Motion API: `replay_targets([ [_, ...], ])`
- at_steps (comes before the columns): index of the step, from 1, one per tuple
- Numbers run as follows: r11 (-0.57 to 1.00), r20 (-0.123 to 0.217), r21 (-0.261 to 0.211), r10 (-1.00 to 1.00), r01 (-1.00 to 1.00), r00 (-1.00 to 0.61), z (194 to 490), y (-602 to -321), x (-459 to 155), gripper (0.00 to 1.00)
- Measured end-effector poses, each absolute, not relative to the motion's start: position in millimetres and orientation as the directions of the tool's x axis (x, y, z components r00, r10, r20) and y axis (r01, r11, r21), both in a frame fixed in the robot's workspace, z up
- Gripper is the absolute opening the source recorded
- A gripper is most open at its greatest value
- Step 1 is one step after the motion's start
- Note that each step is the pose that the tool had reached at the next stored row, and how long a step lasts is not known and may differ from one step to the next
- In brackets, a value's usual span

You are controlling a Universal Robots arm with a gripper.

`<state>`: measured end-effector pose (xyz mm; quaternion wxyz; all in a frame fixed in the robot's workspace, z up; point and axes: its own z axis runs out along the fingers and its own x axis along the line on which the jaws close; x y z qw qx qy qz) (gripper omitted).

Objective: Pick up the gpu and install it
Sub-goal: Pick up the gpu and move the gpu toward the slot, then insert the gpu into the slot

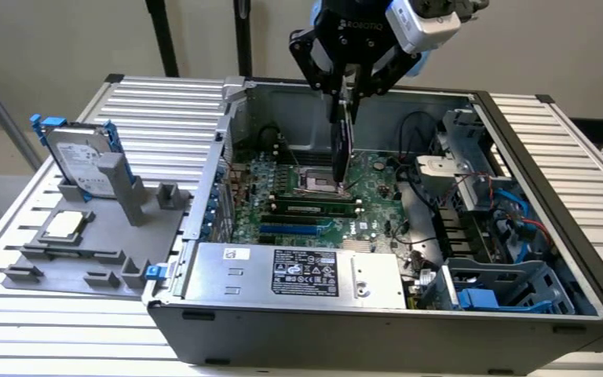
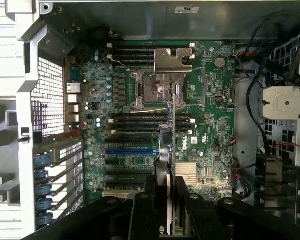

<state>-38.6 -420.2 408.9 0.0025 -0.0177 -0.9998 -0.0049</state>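
Note:
My gripper [image 1: 345,93] hangs over the open computer case [image 1: 532,157], shut on the gpu [image 1: 341,149]. The gpu is a thin dark card held on edge, pointing down toward the green motherboard [image 1: 280,184], and its lower end sits above the CPU socket area. In the wrist view the gpu [image 2: 170,145] shows as a narrow strip running out from between the black fingers [image 2: 150,202] of the gripper [image 2: 167,207]. It crosses over the memory slots, beside the blue expansion slot [image 2: 130,150]. The open CPU socket [image 2: 157,90] lies under its far part.
A silver hard drive with a blue frame [image 1: 82,157] and a square CPU chip [image 1: 63,226] rest on a grey fixture [image 1: 71,267] at the exterior view's left. The power supply [image 1: 301,271] fills the case's near end. Cables and a drive cage [image 1: 490,204] crowd the right.

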Motion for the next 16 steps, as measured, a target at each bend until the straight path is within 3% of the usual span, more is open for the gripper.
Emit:
replay_targets([
  [16,0.999,0.007,0.008,0.035,0.036,-0.999,409.0,-420.2,-38.1,0.27],
])
